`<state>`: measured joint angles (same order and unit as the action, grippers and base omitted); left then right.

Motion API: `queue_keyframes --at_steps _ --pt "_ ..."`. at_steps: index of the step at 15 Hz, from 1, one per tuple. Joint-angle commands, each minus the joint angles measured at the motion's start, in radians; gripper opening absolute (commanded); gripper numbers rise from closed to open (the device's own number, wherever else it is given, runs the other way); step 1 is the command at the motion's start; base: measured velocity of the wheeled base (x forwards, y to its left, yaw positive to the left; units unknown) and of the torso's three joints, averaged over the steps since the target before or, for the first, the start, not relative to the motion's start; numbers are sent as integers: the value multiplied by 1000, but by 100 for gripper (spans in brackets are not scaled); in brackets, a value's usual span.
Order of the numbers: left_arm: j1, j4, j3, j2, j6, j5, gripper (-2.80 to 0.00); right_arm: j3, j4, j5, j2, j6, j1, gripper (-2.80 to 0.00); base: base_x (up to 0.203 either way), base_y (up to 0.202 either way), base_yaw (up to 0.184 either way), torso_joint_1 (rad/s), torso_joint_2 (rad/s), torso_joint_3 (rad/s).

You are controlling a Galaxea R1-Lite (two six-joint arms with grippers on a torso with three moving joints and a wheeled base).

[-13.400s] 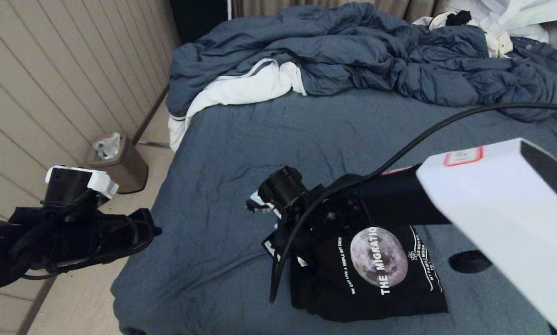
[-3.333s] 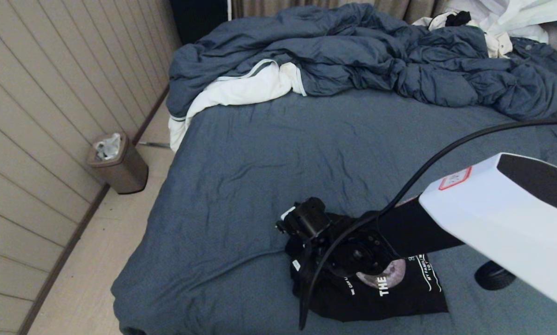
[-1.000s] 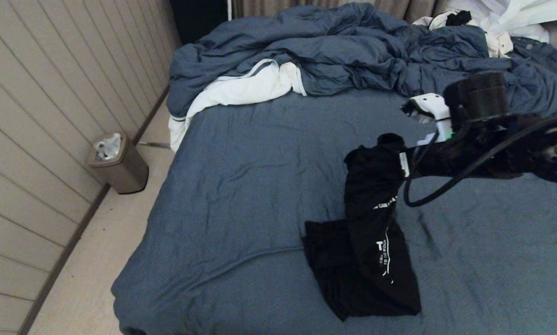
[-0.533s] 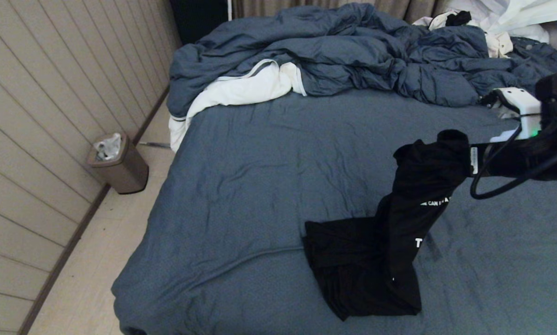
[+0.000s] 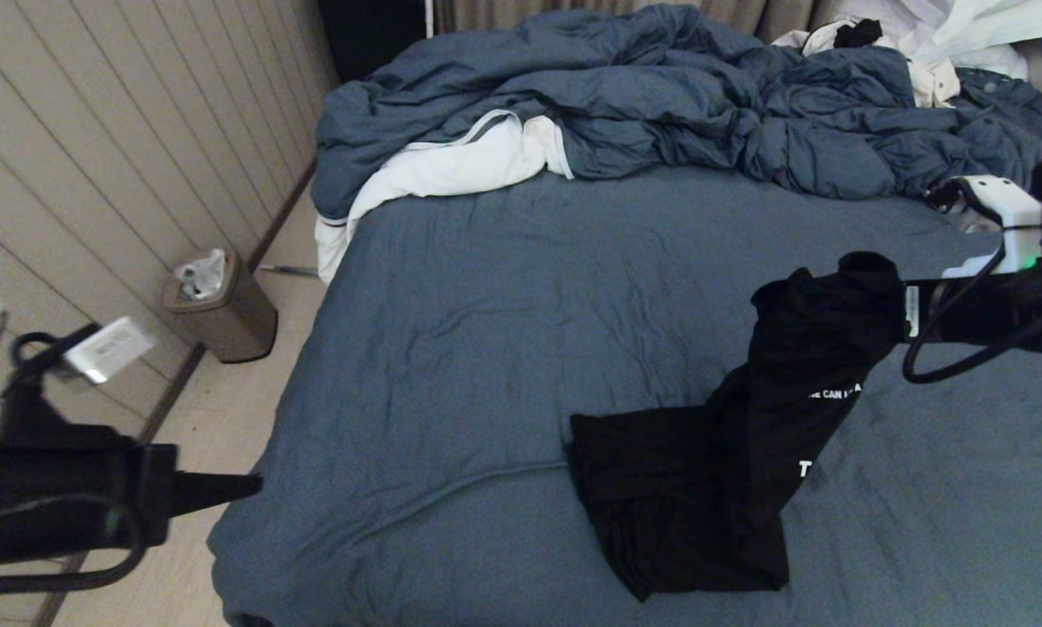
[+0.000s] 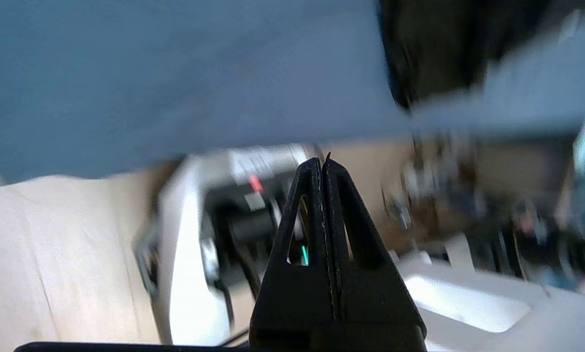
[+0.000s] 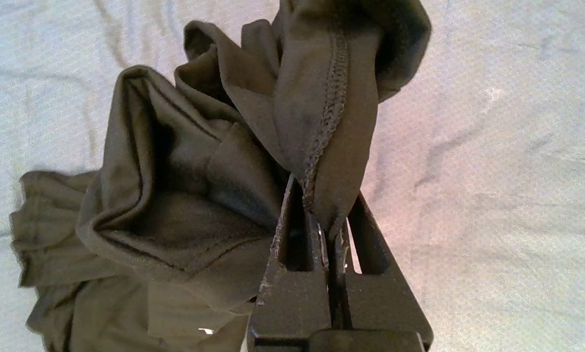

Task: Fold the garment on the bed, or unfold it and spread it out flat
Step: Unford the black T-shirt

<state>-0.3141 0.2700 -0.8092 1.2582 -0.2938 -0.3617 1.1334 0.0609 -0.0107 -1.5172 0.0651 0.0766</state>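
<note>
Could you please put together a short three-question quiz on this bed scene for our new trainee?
1. True or false: the right gripper is shut on a hem of the black T-shirt.
2. Where is the left gripper? A) over the floor beside the bed, shut and empty; B) on the duvet; C) holding a sleeve.
3. Fill in: the shirt's lower part lies on the ____ while its held end is lifted.

Key: 1 true; 2 A; 3 sheet.
</note>
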Motion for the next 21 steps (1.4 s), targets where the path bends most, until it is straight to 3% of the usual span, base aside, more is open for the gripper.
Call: queue_keyframes --at_steps 1,3,4,6,9,10,16,21 --pt "-205 -6 -127 335 -34 4 -280 -4 -1 4 -7 -2 15 -280 0 0 0 0 0 0" --pt "-332 -22 -247 494 -88 17 -280 -9 -1 17 -9 -1 35 -280 0 0 0 0 0 0" --pt "-379 -27 -297 558 -113 27 0 -9 -1 25 -8 -1 41 -280 0 0 0 0 0 0" --pt "-484 -35 -368 656 -169 64 0 -14 -1 31 -8 1 48 -280 0 0 0 0 0 0" --pt "-556 -39 -445 746 -275 102 0 -21 -1 31 -8 1 54 -280 0 0 0 0 0 0" --pt "-569 -45 -464 777 -290 120 0 -24 -1 31 -6 1 55 -280 0 0 0 0 0 0" --pt "-647 -204 -588 960 -373 388 0 -71 -6 41 10 1 65 -280 0 0 0 0 0 0" --pt "-723 -234 -728 1101 -396 523 0 -105 -30 48 27 1 63 -280 0 0 0 0 0 0"
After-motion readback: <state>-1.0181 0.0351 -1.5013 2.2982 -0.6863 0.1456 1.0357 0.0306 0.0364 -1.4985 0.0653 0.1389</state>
